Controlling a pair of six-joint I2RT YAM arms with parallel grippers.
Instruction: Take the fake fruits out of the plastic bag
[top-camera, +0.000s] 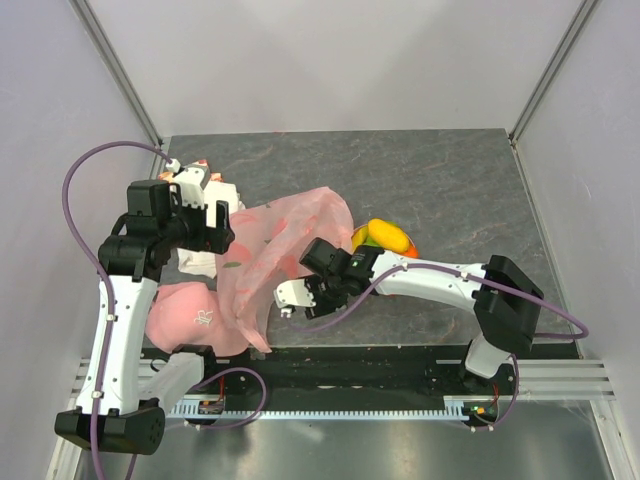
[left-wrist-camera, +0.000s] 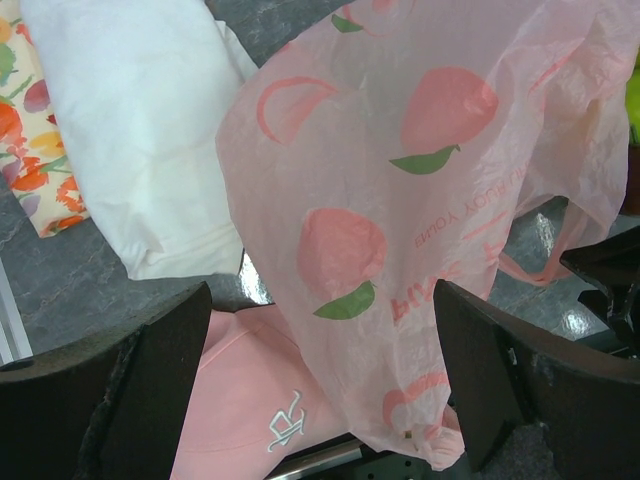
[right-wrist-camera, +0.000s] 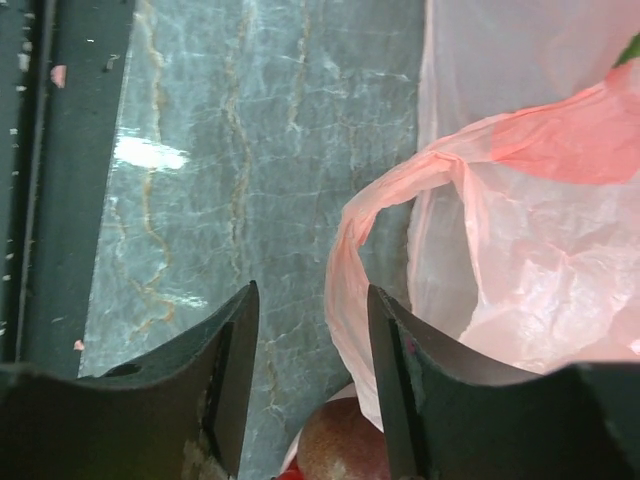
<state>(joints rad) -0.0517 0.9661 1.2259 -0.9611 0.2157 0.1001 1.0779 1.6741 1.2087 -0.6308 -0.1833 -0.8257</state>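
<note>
The thin, crinkly, translucent pale-pink plastic bag (top-camera: 285, 250), printed with peaches and green leaves, lies crumpled left of the middle of the dark grey marbled table (top-camera: 440, 180) and reaches toward the near edge. Just beside its right side sit glossy yellow and orange plastic fruits (top-camera: 385, 238), not covered by film, with the right arm's forearm just in front of them.

The left gripper (top-camera: 222, 228) stands at the bag's left side, jaws spread wide and holding nothing. In the left wrist view the printed film hangs in the gap between its two dark fingers (left-wrist-camera: 150, 380).

The right gripper (top-camera: 290, 298) is at the bag's near edge, jaws partly apart. A pink handle loop (right-wrist-camera: 345, 300) of the bag lies between them, close to the right finger, and bare table shows on the other side, so nothing is clamped. A round reddish-brown fruit (right-wrist-camera: 340, 440) shows low between those fingers; whether they touch it I cannot tell.

Toward the table's left edge lie a folded white cloth (left-wrist-camera: 140, 130), a fruit-printed cloth (left-wrist-camera: 30, 130) and an opaque pink cloth (top-camera: 185, 315) with a white logo.
</note>
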